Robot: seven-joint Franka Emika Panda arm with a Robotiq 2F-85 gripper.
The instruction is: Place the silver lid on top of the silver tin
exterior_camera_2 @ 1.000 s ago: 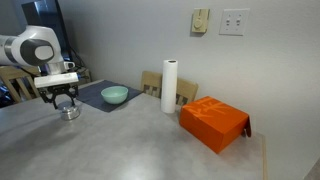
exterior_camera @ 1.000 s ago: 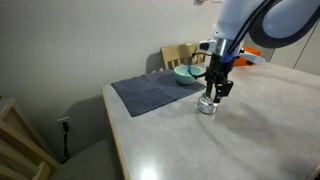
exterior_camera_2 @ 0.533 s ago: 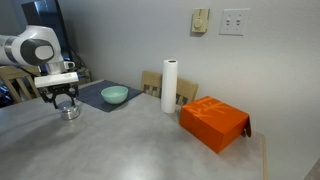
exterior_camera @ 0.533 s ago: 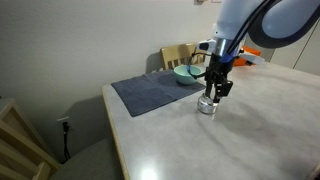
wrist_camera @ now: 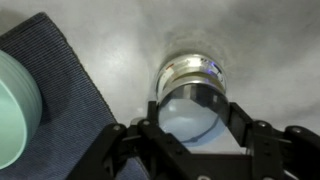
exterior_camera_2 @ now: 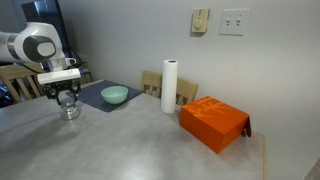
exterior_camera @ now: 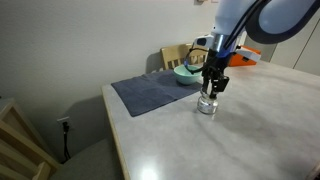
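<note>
We note the grey tabletop (exterior_camera: 250, 135) filling the lower half of both exterior views. A dark blue cloth (exterior_camera: 150, 92) lies on it, left of centre. An orange box (exterior_camera_2: 213, 122) sits right of centre, a paper roll (exterior_camera_2: 170, 85) stands upright at centre, and a teal bowl (exterior_camera_2: 114, 95) rests on the cloth. The hand (exterior_camera: 212, 88) is clenched on the silver lid (wrist_camera: 188, 112) (one finger at each side of its rim). The lid hangs directly over the silver tin (wrist_camera: 195, 68), at centre of the wrist view; we cannot tell whether they touch.
</note>
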